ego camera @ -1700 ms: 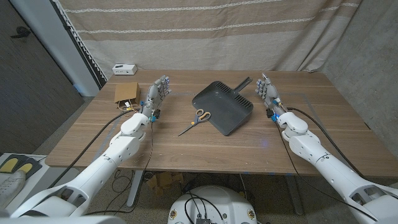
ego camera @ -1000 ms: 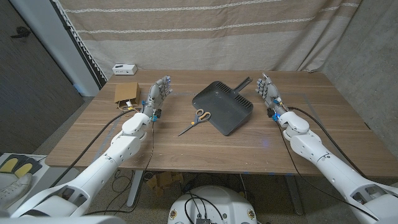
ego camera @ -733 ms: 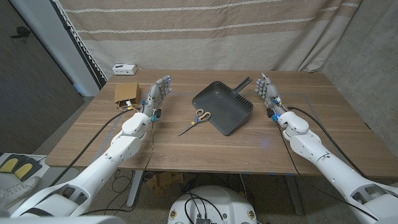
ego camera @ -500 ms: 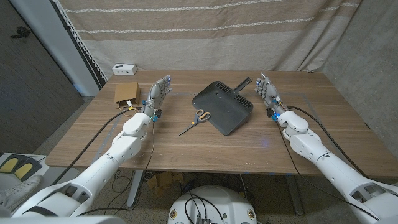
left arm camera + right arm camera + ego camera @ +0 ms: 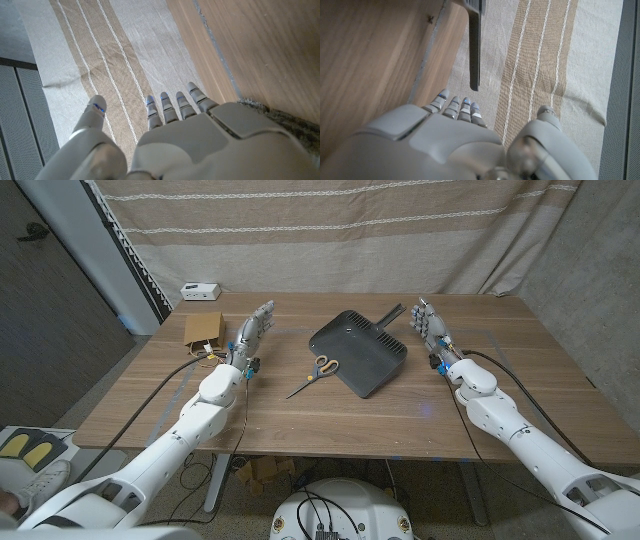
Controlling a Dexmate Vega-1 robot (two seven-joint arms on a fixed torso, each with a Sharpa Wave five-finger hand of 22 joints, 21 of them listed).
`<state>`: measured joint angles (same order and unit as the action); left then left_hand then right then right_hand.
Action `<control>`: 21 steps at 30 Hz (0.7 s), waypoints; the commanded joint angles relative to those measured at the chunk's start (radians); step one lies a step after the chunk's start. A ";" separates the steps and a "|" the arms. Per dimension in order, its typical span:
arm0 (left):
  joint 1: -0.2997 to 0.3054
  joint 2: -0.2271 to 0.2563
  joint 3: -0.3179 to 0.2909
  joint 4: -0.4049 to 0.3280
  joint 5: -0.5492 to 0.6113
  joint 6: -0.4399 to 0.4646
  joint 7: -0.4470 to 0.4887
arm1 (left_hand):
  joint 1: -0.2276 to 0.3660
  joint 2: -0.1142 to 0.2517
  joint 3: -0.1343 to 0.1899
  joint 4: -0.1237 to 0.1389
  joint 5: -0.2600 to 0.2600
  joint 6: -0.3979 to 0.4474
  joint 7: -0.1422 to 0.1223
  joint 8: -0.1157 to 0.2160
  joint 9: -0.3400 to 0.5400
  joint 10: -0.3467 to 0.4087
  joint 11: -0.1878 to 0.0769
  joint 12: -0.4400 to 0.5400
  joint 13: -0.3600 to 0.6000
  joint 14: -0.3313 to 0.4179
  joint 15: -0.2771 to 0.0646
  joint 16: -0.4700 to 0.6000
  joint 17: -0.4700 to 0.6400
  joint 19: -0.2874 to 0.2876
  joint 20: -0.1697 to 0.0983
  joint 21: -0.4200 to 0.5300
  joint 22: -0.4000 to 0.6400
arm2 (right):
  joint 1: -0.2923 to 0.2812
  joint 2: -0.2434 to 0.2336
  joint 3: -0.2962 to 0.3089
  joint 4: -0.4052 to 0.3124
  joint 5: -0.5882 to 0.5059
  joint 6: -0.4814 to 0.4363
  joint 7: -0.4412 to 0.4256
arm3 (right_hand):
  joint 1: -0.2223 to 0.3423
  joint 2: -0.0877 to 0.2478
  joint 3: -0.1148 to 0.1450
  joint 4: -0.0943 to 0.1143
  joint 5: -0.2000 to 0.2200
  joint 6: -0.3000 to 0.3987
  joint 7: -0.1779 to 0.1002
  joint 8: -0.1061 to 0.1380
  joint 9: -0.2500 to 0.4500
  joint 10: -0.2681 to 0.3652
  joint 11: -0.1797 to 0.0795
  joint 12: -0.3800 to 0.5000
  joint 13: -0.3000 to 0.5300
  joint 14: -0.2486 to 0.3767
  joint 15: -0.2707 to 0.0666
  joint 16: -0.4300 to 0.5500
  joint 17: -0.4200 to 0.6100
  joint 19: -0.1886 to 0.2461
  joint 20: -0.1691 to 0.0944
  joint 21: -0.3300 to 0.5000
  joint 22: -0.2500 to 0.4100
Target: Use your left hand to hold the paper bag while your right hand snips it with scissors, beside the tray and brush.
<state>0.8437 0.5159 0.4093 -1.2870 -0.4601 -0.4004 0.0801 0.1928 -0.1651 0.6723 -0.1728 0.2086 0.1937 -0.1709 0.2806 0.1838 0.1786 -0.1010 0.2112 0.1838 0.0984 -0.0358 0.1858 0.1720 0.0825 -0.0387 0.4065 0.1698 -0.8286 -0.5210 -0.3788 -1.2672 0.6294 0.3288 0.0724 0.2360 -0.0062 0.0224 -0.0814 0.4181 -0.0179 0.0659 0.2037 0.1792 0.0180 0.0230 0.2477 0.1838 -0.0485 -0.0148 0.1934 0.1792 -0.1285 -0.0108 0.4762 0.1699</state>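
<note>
While both the left hand and right hand stand empty with fingers apart, the paper bag lies at 9 o'clock of the left fingers, the scissors against the tray, whose handle lies wholly over the table top.

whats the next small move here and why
Probably swing the left robot hand out toward the paper bag to take hold of it. Both robot hands hold nothing; the right robot hand stands beside the tray, and the scissors lie untouched at the tray's near edge. The bag has to be held before any snip.
</note>
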 commanded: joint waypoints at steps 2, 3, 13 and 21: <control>0.055 0.057 0.000 -0.130 0.110 0.056 0.114 | 0.016 -0.004 -0.005 0.000 0.009 0.010 0.004 -0.008 0.005 0.021 -0.001 0.010 0.006 0.021 -0.115 0.008 0.003 0.018 -0.071 -0.006 0.001 | -0.027 -0.002 0.010 0.006 0.000 0.044 0.005 | 0.013 0.004 -0.003 -0.008 0.006 0.007 0.004 0.005 0.004 0.006 0.000 0.000 0.003 -0.003 -0.005 -0.001 0.003 0.000 -0.009 -0.003 0.004; 0.058 0.060 0.000 -0.137 0.118 0.060 0.121 | 0.017 -0.004 -0.006 0.000 0.009 0.011 0.005 -0.008 0.005 0.024 -0.002 0.011 0.006 0.022 -0.115 0.008 0.003 0.019 -0.072 -0.007 0.001 | -0.031 -0.005 0.011 0.000 -0.003 0.044 0.001 | 0.014 0.004 -0.003 -0.008 0.006 0.007 0.004 0.004 0.004 0.006 0.000 0.000 0.002 -0.003 -0.006 -0.001 0.003 0.000 -0.010 -0.004 0.004; 0.069 0.094 0.012 -0.199 0.206 0.124 0.172 | 0.022 -0.006 -0.009 0.000 0.010 0.017 0.007 -0.010 0.005 0.029 -0.002 0.011 0.006 0.025 -0.115 0.008 0.002 0.023 -0.072 -0.012 0.001 | -0.036 -0.024 0.005 0.005 -0.028 0.047 -0.002 | 0.021 0.006 -0.005 -0.011 0.011 0.005 0.000 0.001 0.004 -0.010 0.001 -0.010 0.002 -0.022 -0.004 -0.008 0.003 -0.014 -0.014 -0.019 0.004; 0.073 0.118 0.026 -0.243 0.302 0.165 0.226 | 0.027 -0.008 -0.012 -0.001 0.011 0.017 0.005 -0.015 0.005 0.030 0.000 0.010 0.006 0.024 -0.113 0.005 0.002 0.025 -0.074 -0.018 0.001 | -0.016 -0.022 -0.001 0.037 -0.021 0.045 0.030 | 0.023 0.007 -0.005 -0.012 0.013 0.005 -0.002 0.000 0.004 -0.011 0.001 -0.011 0.002 -0.023 -0.006 -0.008 0.003 -0.013 -0.017 -0.023 0.004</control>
<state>0.9036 0.6022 0.4221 -1.4677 -0.2737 -0.2919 0.2328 0.2099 -0.1718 0.6626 -0.1737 0.2153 0.2038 -0.1607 0.2730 0.1837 0.2028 -0.1035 0.2188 0.1888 0.1151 -0.0335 0.1858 0.1722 0.0982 -0.0359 0.3952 0.1675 -0.8593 -0.5427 -0.3733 -1.2629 0.6060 0.3695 0.0758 0.2507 0.0001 0.0184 -0.0854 0.4256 -0.0179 0.0659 0.2037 0.1791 0.0179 0.0231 0.2353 0.1837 -0.0596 -0.0181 0.1885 0.1791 -0.1377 -0.0270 0.4566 0.1698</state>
